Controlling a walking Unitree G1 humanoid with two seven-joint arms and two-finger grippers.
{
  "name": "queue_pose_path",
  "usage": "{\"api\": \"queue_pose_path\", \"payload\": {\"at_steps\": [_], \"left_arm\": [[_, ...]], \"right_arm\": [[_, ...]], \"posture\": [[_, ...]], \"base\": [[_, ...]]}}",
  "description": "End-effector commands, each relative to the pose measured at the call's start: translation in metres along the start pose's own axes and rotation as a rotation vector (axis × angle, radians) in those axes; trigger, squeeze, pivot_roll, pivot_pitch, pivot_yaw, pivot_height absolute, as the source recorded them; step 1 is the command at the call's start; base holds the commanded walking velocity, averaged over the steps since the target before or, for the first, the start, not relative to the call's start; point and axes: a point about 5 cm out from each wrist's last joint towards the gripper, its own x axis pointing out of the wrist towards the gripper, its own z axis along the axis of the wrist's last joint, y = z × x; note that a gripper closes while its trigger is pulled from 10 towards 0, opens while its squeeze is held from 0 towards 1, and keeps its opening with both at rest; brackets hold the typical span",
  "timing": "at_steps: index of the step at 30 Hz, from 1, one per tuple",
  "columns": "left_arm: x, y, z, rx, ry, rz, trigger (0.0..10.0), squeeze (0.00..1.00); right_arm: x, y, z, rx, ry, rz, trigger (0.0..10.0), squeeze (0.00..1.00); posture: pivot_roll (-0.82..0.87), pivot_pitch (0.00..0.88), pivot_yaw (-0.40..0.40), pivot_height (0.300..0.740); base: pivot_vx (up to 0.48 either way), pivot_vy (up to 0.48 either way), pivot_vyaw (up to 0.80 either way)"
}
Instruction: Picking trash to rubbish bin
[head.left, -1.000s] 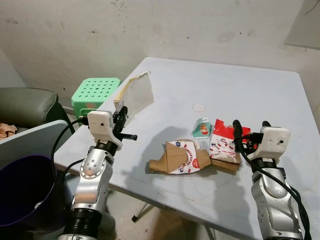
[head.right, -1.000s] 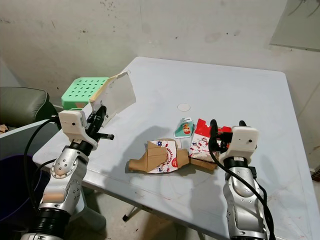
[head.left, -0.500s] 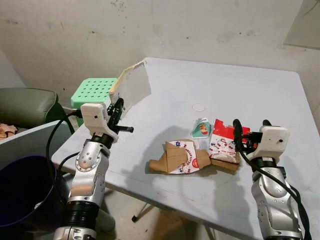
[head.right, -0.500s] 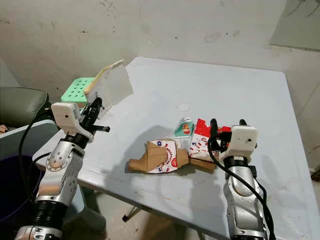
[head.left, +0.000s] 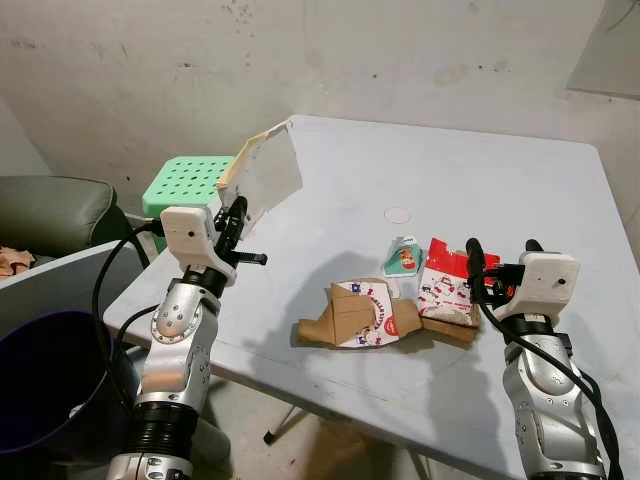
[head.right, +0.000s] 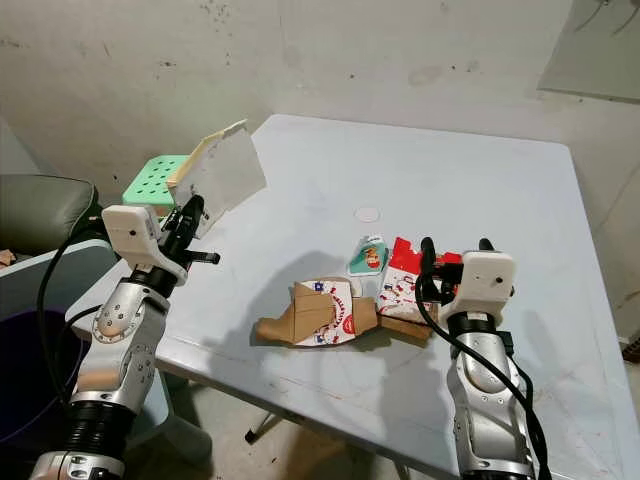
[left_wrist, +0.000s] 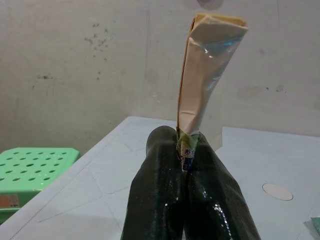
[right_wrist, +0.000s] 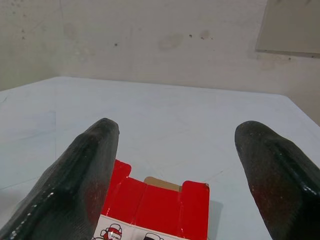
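My left gripper is shut on a flattened white wrapper, held upright above the table's left edge; the wrapper rises from between the fingers. My right gripper stands open near the table's front right, just right of a red and white carton whose red flaps lie between its fingers. A flattened brown cardboard carton and a small teal packet lie on the grey table. The dark rubbish bin stands low on the left.
A green perforated plastic stool stands beside the table's left side, with a dark green seat farther left. A round white mark lies mid-table. A stained wall runs behind the table.
My left gripper has barely moved with the wrapper, staying over the table edge. The right arm has held still.
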Motion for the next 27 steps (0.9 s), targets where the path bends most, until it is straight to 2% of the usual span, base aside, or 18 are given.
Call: {"api": "queue_pose_path", "payload": {"at_steps": [1, 9, 11, 15, 27], "left_arm": [[0.001, 0.004, 0.001, 0.008, 0.009, -0.001, 10.0, 0.00], [0.001, 0.004, 0.001, 0.008, 0.009, -0.001, 10.0, 0.00], [0.006, 0.016, 0.009, 0.047, -0.011, 0.022, 10.0, 0.00], [0.005, 0.016, 0.009, 0.073, -0.008, 0.011, 10.0, 0.00], [0.007, 0.017, 0.008, 0.046, 0.001, 0.012, 10.0, 0.00]], "right_arm": [[0.001, 0.001, 0.002, 0.002, -0.010, -0.002, 10.0, 0.00], [0.001, 0.001, 0.002, 0.002, -0.010, -0.002, 10.0, 0.00], [0.006, -0.001, 0.007, 0.009, -0.031, 0.011, 10.0, 0.00], [0.005, -0.002, 0.006, 0.011, -0.032, -0.001, 10.0, 0.00], [0.004, -0.003, 0.006, 0.013, -0.032, -0.009, 10.0, 0.00]], "posture": [[0.00, 0.004, 0.081, 0.740], [0.00, 0.004, 0.081, 0.740], [0.00, 0.011, 0.066, 0.740], [-0.01, 0.014, 0.071, 0.740], [0.00, 0.014, 0.078, 0.740]], "base": [[0.000, 0.000, 0.00], [0.000, 0.000, 0.00], [0.000, 0.000, 0.00], [0.000, 0.000, 0.00], [0.000, 0.000, 0.00]]}}
